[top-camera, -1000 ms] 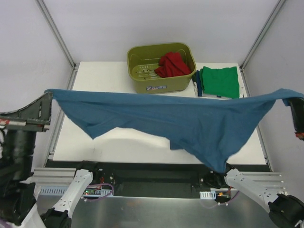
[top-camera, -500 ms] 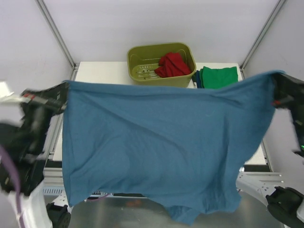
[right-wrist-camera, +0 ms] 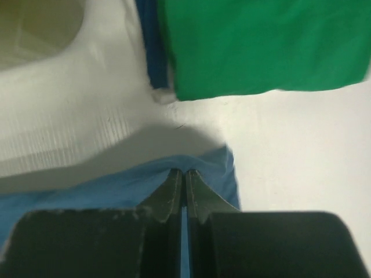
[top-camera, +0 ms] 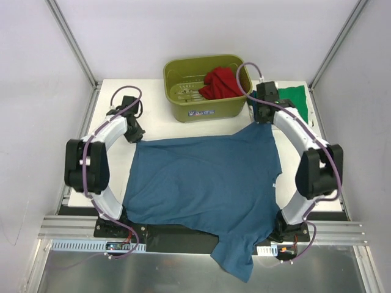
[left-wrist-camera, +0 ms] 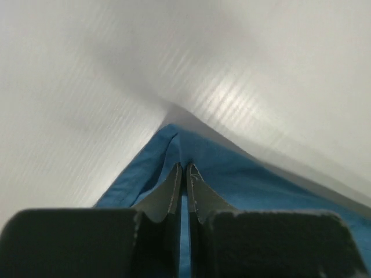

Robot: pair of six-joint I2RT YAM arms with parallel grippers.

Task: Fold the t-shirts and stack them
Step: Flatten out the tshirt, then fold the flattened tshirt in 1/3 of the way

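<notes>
The teal-blue t-shirt (top-camera: 201, 183) lies spread on the white table, its near end hanging over the front edge. My left gripper (top-camera: 135, 137) is shut on its far left corner (left-wrist-camera: 174, 145). My right gripper (top-camera: 264, 119) is shut on its far right corner (right-wrist-camera: 220, 165). The bright green t-shirt (top-camera: 299, 104) lies folded at the back right, on top of a darker blue folded cloth (right-wrist-camera: 152, 46); it also shows in the right wrist view (right-wrist-camera: 261, 40). The red t-shirt (top-camera: 220, 82) lies crumpled in the olive-green tub (top-camera: 183, 107).
The tub stands at the back middle of the table, just beyond the blue shirt's far edge. Frame posts rise at the back corners. The metal rail (top-camera: 73, 229) runs along the front.
Both arms have swung down and away from the camera, bringing the blue shirt from hanging stretched in the air to lying flat on the table.
</notes>
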